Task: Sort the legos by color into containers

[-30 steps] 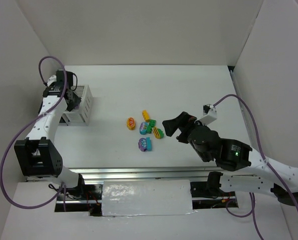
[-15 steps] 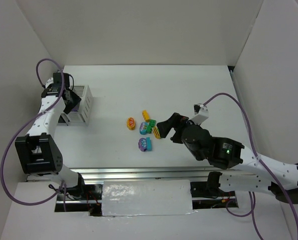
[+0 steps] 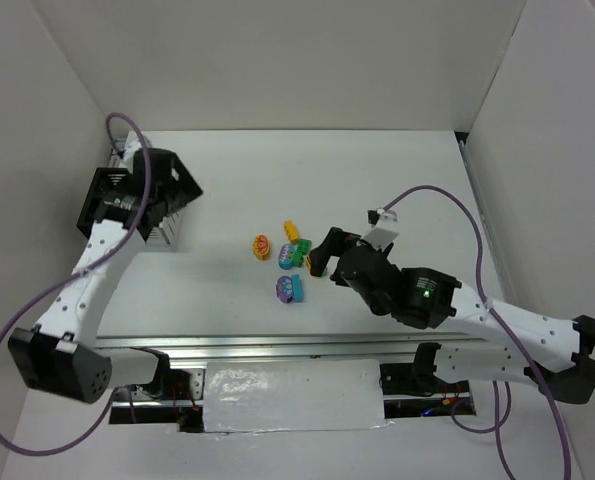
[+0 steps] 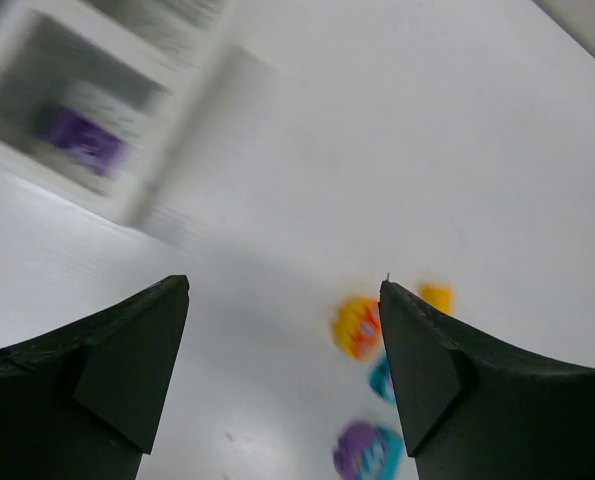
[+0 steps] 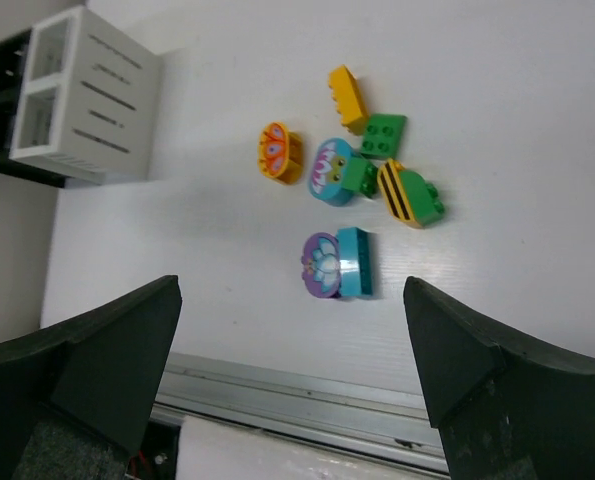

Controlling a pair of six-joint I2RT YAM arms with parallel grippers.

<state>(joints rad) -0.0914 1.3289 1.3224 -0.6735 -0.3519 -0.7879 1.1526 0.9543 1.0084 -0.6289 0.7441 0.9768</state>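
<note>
Left gripper (image 4: pixel 283 290) spread wide and empty, I see the white bin (image 4: pixel 37 60) holding a purple brick (image 4: pixel 82 140) at its 10 o'clock; right gripper (image 5: pixel 292 290) also wide, loose legos (image 5: pixel 352 190) at its 1 o'clock.

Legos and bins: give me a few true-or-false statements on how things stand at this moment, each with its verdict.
1. A purple brick lies inside the white bin. True, though it is blurred in the left wrist view.
2. The left gripper holds a brick. False: its jaws stand apart with nothing between them.
3. The right gripper is open above the loose legos. True.
4. The orange brick touches the white bin. False: it lies apart from the bin on the table, near the teal brick.
</note>
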